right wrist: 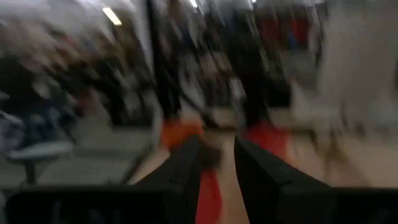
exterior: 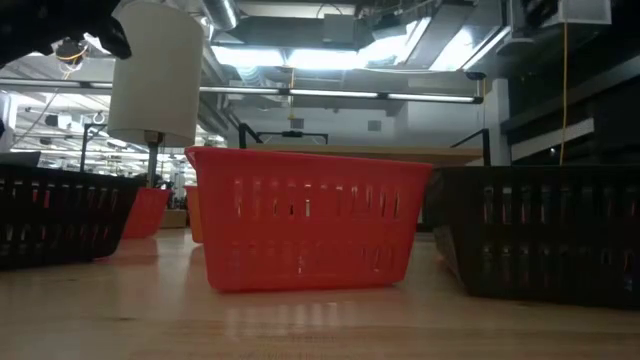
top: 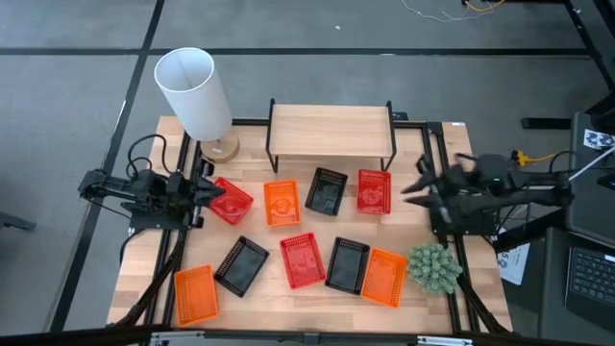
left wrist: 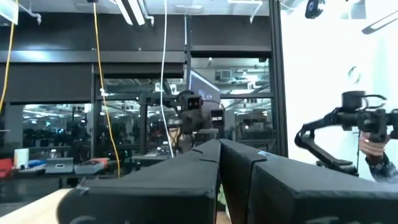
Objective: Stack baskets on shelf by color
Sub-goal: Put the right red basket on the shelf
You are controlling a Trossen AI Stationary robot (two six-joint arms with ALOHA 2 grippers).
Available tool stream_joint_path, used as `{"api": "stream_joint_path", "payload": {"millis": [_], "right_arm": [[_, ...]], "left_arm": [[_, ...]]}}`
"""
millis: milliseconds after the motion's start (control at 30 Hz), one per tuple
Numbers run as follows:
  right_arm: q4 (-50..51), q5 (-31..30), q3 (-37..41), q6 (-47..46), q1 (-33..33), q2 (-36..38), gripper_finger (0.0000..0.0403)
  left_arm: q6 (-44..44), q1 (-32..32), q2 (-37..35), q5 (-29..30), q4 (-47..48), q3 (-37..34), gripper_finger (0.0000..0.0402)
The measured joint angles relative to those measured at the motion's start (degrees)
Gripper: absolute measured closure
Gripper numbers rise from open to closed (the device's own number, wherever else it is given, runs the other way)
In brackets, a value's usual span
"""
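Observation:
All nine baskets rest bottom-down on the table in front of the shelf, whose top is bare. Back row: red, orange, black, red. Front row: orange, black, red, black, orange. My left gripper is shut and sits at the left edge of the back-left red basket. Its wrist view shows the fingers level, with no basket between them. My right gripper is open, just right of the back-right red basket. Its wrist view is blurred.
A white lamp on a wooden foot stands at the table's far left corner beside the shelf. A green plant sits near the right front edge. In the low view a red basket stands between black baskets.

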State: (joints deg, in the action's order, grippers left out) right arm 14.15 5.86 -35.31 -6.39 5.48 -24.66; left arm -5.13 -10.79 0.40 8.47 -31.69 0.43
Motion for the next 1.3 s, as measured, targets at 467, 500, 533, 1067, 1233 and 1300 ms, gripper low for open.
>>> {"api": "stream_joint_path", "payload": {"millis": [467, 500, 533, 1067, 1233, 1300], "right_arm": [[32.13, -0.85, -17.2, -1.56, 2.07, -32.1, 0.0307], [32.12, -0.83, -17.05, -0.39, 2.2, -33.35, 0.0307], [32.34, -0.84, -17.0, 1.15, 2.3, -34.78, 0.0307], [32.83, -18.26, -16.9, -1.01, 2.34, -52.74, 0.0307], [32.93, -17.46, -16.88, -2.53, 2.36, -55.25, 0.0305], [32.92, -16.0, -16.88, -2.31, 2.36, -55.64, 0.0301]], "left_arm": [[-0.04, 0.0, 0.0, 0.0, 2.44, 0.0, 0.0401], [-0.04, 0.0, 0.01, 0.02, 2.92, 0.0, 0.0401], [-0.04, 0.0, 0.02, 0.02, 3.18, 0.0, 0.0401], [-0.1, 0.0, 0.01, 0.04, 3.22, 0.0, 0.0401], [-0.11, 0.0, 0.02, 0.04, 3.24, 0.0, 0.0401], [-0.1, 0.01, 0.01, 0.04, 3.22, 0.0, 0.0401]]}}
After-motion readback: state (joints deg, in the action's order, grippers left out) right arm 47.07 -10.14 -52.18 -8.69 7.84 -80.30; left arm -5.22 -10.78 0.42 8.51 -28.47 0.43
